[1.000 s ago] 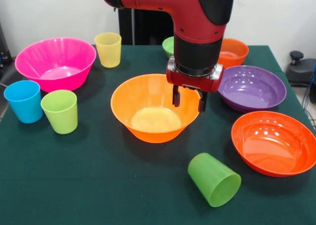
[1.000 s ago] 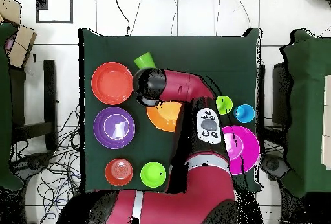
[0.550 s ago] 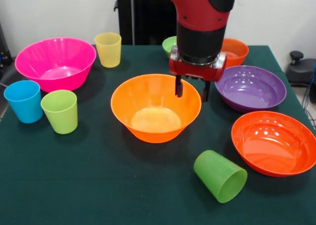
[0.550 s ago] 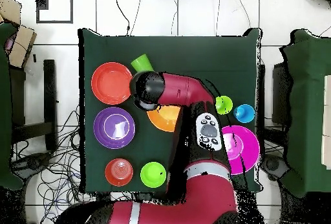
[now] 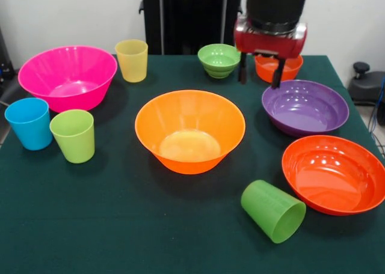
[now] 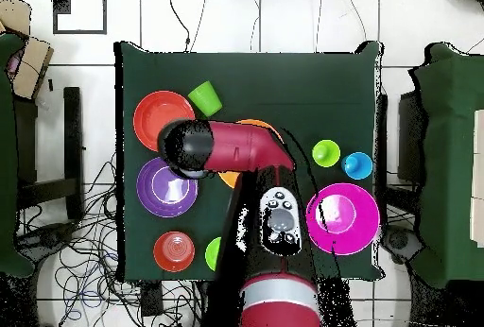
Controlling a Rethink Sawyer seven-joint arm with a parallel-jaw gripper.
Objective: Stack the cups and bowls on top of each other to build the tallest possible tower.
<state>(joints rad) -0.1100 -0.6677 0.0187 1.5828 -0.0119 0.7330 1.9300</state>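
My gripper [image 5: 260, 78] hangs open and empty, high above the gap between the small green bowl [image 5: 219, 59] and the purple bowl [image 5: 305, 106]. It partly hides the small orange bowl [image 5: 283, 67]. The large orange bowl [image 5: 189, 130] sits mid-table. At the right is the red-orange bowl [image 5: 334, 173], with a darker green cup [image 5: 274, 211] on its side beside it. The pink bowl [image 5: 67, 76], yellow cup [image 5: 132, 60], blue cup [image 5: 29, 123] and lime cup [image 5: 73, 135] stand at the left. No tower is in view; every piece sits alone.
In the overhead view the arm [image 6: 227, 148] covers most of the large orange bowl [image 6: 257, 126] and hides the gripper. The table's dark green cloth [image 5: 120, 226] reaches to the front edge. Chairs and cables lie around the table.
The gripper has risen from the large orange bowl's rim and drawn back towards the far right, still open. The lying green cup rolled a little to the right.
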